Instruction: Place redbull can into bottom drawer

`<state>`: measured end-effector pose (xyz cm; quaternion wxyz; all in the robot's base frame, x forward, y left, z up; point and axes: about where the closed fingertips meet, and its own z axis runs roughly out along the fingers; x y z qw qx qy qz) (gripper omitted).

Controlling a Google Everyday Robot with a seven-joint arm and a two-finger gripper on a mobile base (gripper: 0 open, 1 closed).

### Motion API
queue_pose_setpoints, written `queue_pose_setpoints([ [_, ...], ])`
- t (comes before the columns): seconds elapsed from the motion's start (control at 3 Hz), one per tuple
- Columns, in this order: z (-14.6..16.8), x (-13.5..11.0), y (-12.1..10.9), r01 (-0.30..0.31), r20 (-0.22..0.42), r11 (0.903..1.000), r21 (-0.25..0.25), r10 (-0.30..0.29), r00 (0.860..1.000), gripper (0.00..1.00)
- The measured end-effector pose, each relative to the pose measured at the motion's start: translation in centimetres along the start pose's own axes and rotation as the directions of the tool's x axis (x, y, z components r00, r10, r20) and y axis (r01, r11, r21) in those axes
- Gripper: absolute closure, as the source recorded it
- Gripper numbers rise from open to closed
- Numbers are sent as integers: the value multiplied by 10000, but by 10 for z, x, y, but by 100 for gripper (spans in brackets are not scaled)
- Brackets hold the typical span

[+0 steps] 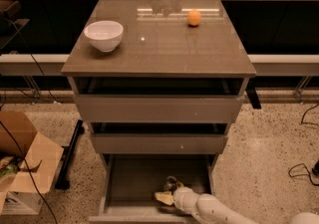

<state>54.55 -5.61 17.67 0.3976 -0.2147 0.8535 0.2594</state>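
Reaching in from the lower right, your end effector [166, 195] sits low in the pulled-out bottom drawer [130, 180], near its front right corner. The redbull can [171, 183] is just behind it in the drawer, close against it; you cannot tell whether the end effector is clamped on it or apart. Open drawer floor lies to the left, and the middle drawer [159, 143] overhangs the back edge. The can shows a shiny round top over a darker side.
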Motion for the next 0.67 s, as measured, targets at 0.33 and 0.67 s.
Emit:
queue_pose_setpoints([
  [0.33, 0, 0, 1, 4, -3, 10000, -10, -4, 10000, 0],
  [0.67, 0, 0, 1, 4, -3, 10000, -10, -4, 10000, 0],
])
